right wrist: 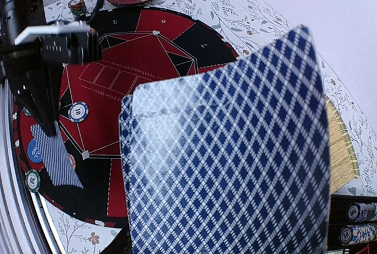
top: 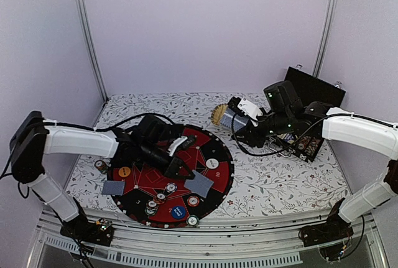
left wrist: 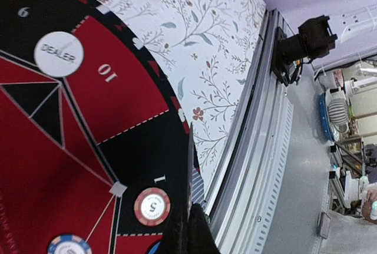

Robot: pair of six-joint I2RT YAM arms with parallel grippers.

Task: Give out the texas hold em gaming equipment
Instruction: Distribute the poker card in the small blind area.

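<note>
Closest of all are the blue-diamond-backed cards (right wrist: 224,165), which fill my right wrist view. My right fingers (top: 241,123) are clamped on them and hold them up in the air above the worktop (top: 280,181), with the straw tray (top: 219,114) just behind. Lower down, by the front rail, sits the round red-and-black mat (top: 217,186). My left fingers (left wrist: 200,236) are pinched tight on a single card (right wrist: 57,157), seen edge-on from my left wrist and held low over the mat's near right part; whether it touches the mat I cannot tell. Just beside it lies a red-and-white chip (left wrist: 152,206), and further in is the white dealer button (left wrist: 58,54). More chips dot the mat's near edge, a blue disc (top: 178,212) among them. An orange disc (top: 124,171) sits at the left, and a second card (top: 113,187) lies flat, back up, on the left rim. A small chip stack (top: 101,166) stands off the mat at the left. At the far right an open black case (top: 314,84) holds rows of chips.
</note>
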